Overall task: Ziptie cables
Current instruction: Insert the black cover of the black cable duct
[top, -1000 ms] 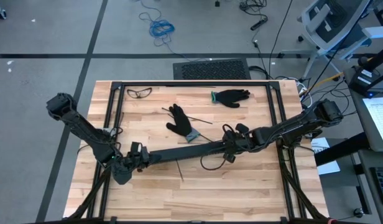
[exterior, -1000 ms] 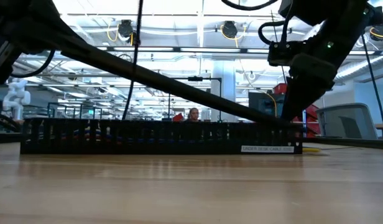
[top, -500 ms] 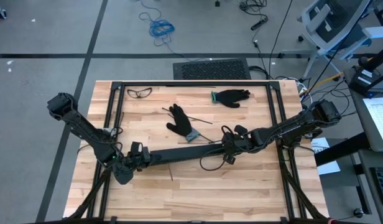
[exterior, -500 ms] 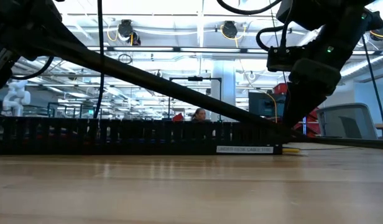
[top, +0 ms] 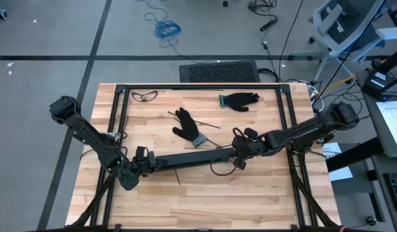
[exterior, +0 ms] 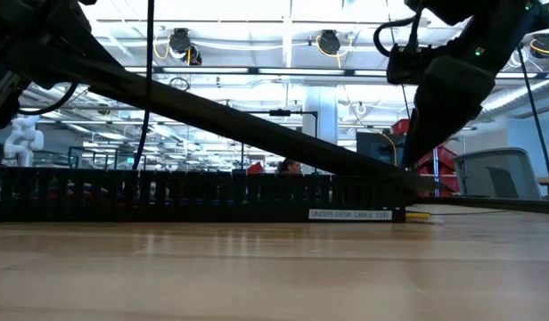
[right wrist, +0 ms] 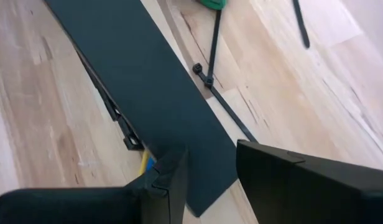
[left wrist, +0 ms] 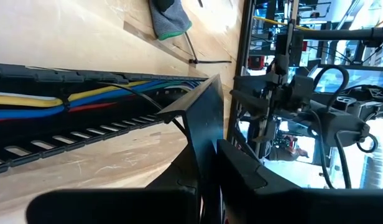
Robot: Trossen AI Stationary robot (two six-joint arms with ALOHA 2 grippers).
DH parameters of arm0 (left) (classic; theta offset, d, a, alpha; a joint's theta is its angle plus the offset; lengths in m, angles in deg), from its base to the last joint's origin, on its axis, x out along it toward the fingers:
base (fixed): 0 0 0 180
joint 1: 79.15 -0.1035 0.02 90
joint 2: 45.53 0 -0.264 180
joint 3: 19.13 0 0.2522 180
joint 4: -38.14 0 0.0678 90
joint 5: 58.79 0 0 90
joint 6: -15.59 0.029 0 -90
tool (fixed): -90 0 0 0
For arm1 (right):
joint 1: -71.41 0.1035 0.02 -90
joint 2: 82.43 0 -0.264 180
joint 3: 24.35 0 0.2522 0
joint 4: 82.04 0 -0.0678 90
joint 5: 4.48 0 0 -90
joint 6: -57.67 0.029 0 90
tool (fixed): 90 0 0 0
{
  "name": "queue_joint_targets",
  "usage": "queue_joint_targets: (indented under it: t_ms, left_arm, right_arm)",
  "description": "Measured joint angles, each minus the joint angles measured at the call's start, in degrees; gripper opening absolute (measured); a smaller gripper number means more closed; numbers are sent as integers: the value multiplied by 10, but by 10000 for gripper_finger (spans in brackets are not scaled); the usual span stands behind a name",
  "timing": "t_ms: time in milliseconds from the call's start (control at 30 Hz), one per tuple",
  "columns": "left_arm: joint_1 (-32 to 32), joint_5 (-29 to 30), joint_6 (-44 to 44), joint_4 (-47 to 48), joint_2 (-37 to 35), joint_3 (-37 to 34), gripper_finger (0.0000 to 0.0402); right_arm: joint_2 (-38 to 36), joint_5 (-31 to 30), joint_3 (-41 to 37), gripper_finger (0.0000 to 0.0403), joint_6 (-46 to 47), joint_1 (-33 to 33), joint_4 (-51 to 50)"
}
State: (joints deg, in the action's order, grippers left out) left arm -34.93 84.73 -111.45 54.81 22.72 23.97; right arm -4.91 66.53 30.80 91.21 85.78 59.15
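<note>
The cables (left wrist: 48, 102), yellow, blue, green and red wires, lie inside a long black slotted tray (top: 185, 161) that rests flat across the table's middle (exterior: 167, 196). A flat black lid (right wrist: 142, 74) slopes over the tray, high at the left end and down on the tray at the right end (exterior: 404, 183). My left gripper (top: 135, 166) is shut on the lid's left end. My right gripper (top: 239, 151) stands at the lid's right end with its fingers apart (right wrist: 210, 180). My left gripper pinches the lid's left end (left wrist: 204, 143) between its two fingers, seen edge-on. That end is lifted off the tray and the lid slants down toward its far end. My right gripper has one finger (right wrist: 170, 174) over the lid's right end (right wrist: 201, 199) and the other beside its edge; whether they touch it, I cannot tell.
Two black gloves (top: 189, 125) (top: 240, 100) and safety glasses (top: 144, 95) lie toward the far edge. Thin black zip ties lie loose (top: 193, 119) (top: 176, 177) (right wrist: 222, 99). A black cord (top: 221, 171) loops beside my right gripper. Dark frame rails border the table.
The tray has slid a little toward the table's left, and the loose zip tie at its near side has shifted left with it. My right gripper moved slightly left, then back right and a little up. The lid has stayed raised at its left end.
</note>
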Motion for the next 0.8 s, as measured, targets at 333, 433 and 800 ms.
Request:
queue_joint_targets:
  t_ms: [333, 433, 800]
  left_arm:
    - [0, -6, -1, -2, 0, 0, 43]
    - [3, -6, 5, -22, 0, 0, 35]
    - [10, 3, 70, -41, 0, 24, 4]
  right_arm:
    - [-4, -2, 0, 125, 3, 0, -11]
    - [-4, -2, 0, 125, 2, 0, -20]
    - [-6, -37, 0, 125, 1, -2, -22]
